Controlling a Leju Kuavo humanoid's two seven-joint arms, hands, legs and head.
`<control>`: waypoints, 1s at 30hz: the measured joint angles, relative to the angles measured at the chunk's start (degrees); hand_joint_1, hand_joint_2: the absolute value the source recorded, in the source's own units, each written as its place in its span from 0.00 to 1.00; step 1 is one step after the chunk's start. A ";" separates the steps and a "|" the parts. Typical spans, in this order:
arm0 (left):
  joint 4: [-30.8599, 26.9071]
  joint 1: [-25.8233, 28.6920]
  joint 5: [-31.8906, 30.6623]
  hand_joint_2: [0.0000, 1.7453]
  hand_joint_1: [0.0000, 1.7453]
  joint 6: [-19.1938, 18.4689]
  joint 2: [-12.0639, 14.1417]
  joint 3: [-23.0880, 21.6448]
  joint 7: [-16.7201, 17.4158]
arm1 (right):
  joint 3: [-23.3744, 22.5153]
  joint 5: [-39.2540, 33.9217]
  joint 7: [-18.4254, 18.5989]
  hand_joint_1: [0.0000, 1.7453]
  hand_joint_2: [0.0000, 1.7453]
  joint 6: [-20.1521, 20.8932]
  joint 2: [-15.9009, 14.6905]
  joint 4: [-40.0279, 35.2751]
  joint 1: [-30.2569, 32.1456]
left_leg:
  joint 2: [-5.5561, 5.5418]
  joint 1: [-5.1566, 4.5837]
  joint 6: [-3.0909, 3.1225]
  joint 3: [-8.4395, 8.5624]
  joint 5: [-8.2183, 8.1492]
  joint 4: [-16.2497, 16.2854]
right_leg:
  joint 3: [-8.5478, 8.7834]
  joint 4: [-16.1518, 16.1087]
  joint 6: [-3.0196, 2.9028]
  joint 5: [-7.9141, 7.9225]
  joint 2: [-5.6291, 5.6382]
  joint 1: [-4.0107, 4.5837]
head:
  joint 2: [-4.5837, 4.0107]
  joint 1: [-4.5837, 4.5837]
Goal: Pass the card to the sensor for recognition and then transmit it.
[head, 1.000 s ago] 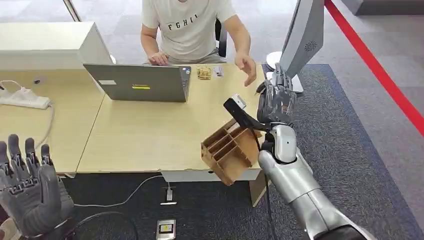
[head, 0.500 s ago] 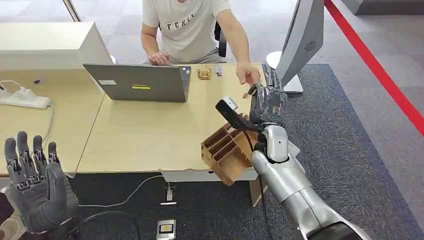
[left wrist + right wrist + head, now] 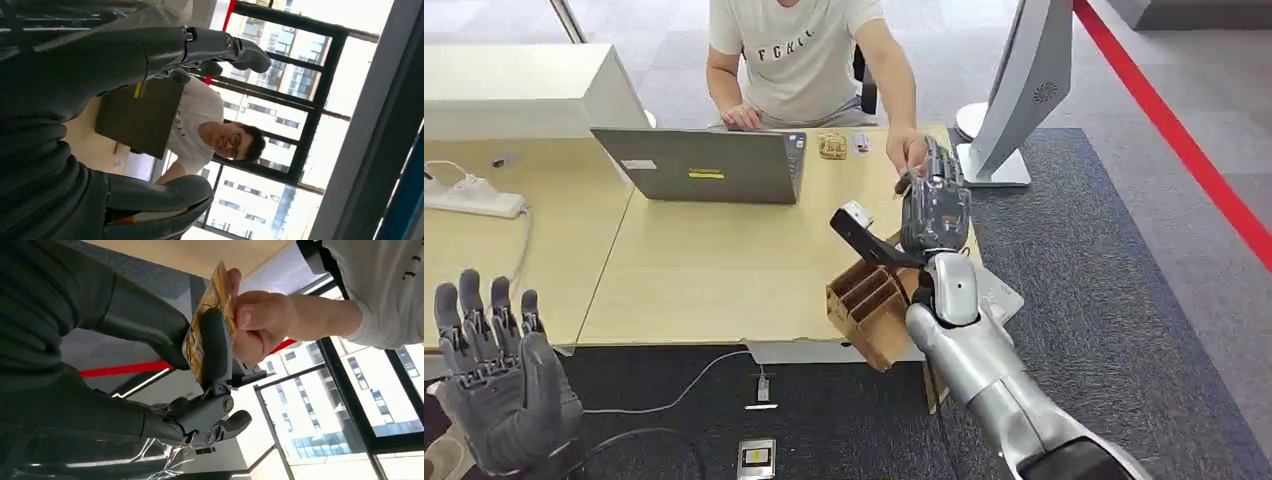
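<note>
The right hand (image 3: 200,365) pinches the card (image 3: 207,320) between its fingers; thin, stiff and probably slippery, it is best held by its edge. The person's hand (image 3: 255,322) grips its far end. The left hand (image 3: 494,380) hangs with fingers spread.

From my wrist camera I see the right hand (image 3: 165,347) pinching the yellow card (image 3: 206,322) between thumb and a dark finger. A person's hand (image 3: 257,325) grips the card's far edge, white sleeve (image 3: 385,285) beyond.

Bare tabletop (image 3: 714,260) left of the wooden organizer (image 3: 874,310) — laptop (image 3: 699,165) and white stand (image 3: 1014,90) flanking.
</note>
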 joint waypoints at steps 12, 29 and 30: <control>-0.72 2.43 -1.99 1.00 0.00 0.00 -1.01 1.60 -0.15 | -0.02 1.51 -1.00 0.00 1.00 -1.29 1.64 1.27 -0.02 | 0.01 0.00 0.00 0.02 0.00 0.00 | 0.00 0.00 -0.01 0.00 0.00 0.00 | 0.00 -0.02; -2.93 6.47 -3.15 1.00 0.00 0.00 -1.57 4.09 -0.15 | -0.50 2.80 -0.35 0.00 1.00 3.72 -1.38 -11.18 2.87 | 0.01 0.00 0.00 0.06 0.00 0.01 | -0.03 -0.04 0.00 0.00 0.00 0.00 | 0.00 -0.02; -2.97 6.71 -3.24 1.00 0.00 0.00 -1.60 4.26 -0.15 | -0.63 2.08 -0.43 0.00 1.00 4.35 -2.12 -13.47 3.69 | 0.02 -0.01 0.00 0.06 0.00 0.01 | -0.03 -0.05 0.00 0.00 0.00 -0.01 | 0.00 0.00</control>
